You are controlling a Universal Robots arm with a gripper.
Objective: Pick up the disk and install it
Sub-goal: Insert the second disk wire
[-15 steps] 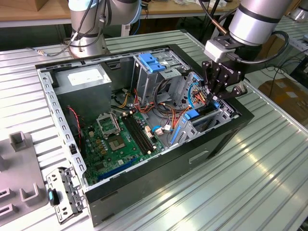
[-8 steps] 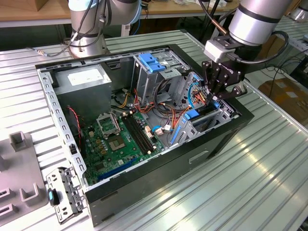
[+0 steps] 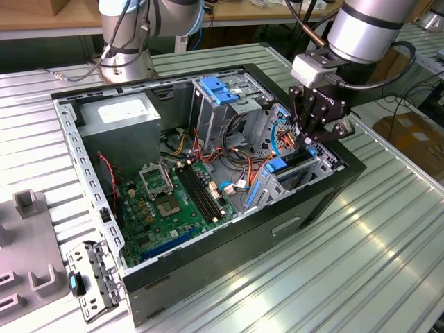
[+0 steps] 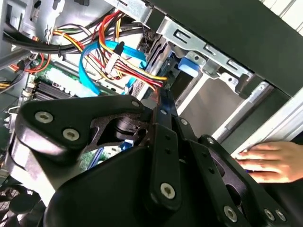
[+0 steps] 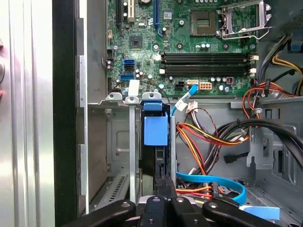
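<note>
The open computer case (image 3: 208, 208) lies on its side on the ribbed metal surface (image 3: 361, 263), so its drive cage (image 3: 298, 173) opens upward and anything can be dropped in from above. The arm has its tool (image 3: 313, 133) lowered right over that cage, at the end of the case toward the exterior view's right. In the first wrist view the disk (image 5: 155, 142) stands on edge in a slot of the cage, its blue rail tab uppermost, apparently pushed most of the way in beside the bundle of coloured cables (image 5: 208, 137). The tool's fingers look drawn in close over the disk's near edge, though I cannot tell whether they actually pinch it or merely press on it. In the second wrist view a person's hand (image 4: 267, 161) rests flat on the surface just outside the case wall, perhaps steadying it.
</note>
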